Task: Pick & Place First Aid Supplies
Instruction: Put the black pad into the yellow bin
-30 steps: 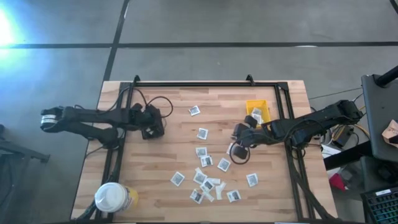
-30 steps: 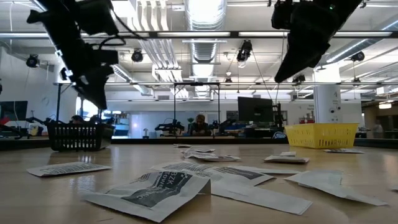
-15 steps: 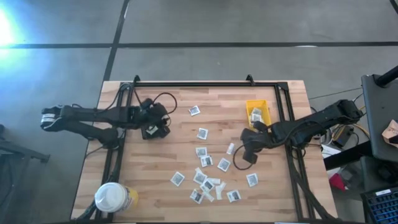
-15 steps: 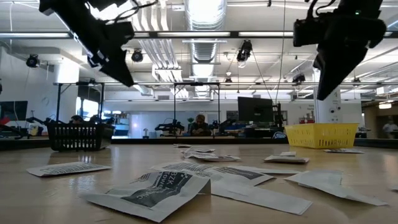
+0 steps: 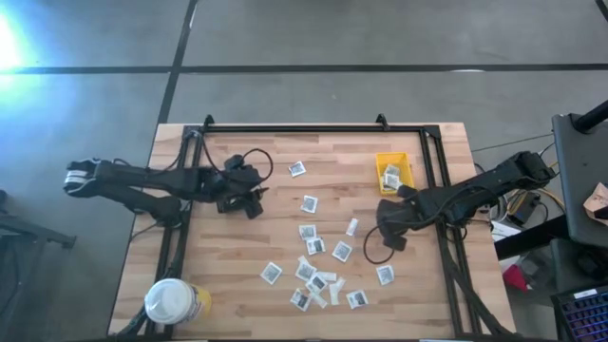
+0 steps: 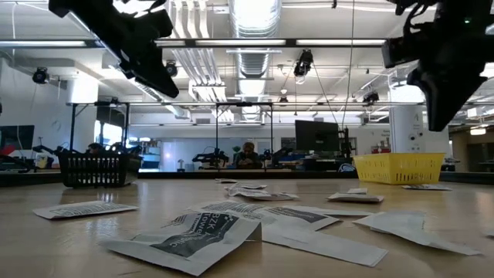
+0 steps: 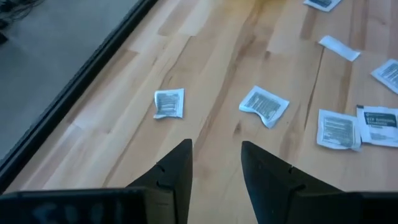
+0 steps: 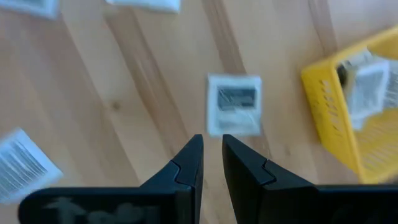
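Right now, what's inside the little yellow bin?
The yellow bin holds at least two white packets with grey print, lying near one end. The right wrist view shows packets through its open top; whatever lies under them is covered.

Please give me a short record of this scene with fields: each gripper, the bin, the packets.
left gripper: open, empty, above bare wood
right gripper: slightly open, empty, close to one packet
yellow bin: holds a few packets
loose packets: scattered around the table's middle
white-lidded tub: at a table corner, on the left arm's side
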Controlling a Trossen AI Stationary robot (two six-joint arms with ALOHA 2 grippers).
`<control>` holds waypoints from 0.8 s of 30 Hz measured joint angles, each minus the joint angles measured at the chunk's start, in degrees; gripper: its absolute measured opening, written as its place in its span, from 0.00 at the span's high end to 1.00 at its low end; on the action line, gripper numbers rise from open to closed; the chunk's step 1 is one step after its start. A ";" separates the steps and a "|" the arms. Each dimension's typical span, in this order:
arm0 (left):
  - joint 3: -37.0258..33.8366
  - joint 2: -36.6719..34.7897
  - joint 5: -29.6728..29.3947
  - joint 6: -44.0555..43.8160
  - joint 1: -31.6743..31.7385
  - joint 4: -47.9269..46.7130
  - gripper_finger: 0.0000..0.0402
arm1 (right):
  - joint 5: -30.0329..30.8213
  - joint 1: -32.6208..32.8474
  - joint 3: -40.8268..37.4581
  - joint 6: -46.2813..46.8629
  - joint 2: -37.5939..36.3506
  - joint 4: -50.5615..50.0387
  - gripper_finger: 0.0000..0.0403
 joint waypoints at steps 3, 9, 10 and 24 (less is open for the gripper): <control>0.00 2.44 1.59 1.05 -0.04 1.63 0.67 | -0.03 -0.02 0.00 -1.46 -0.01 -2.56 0.86; 0.55 9.06 2.80 3.51 -0.02 4.37 0.67 | -0.02 -0.04 0.00 -1.65 -0.02 -2.76 0.86; 0.93 10.14 2.80 3.72 -0.02 4.33 0.67 | -0.02 -0.08 0.00 -1.60 -0.02 -2.74 0.86; 5.21 14.50 9.05 6.90 -3.19 3.64 0.68 | -2.68 -0.15 -0.05 -0.32 0.13 -2.52 0.73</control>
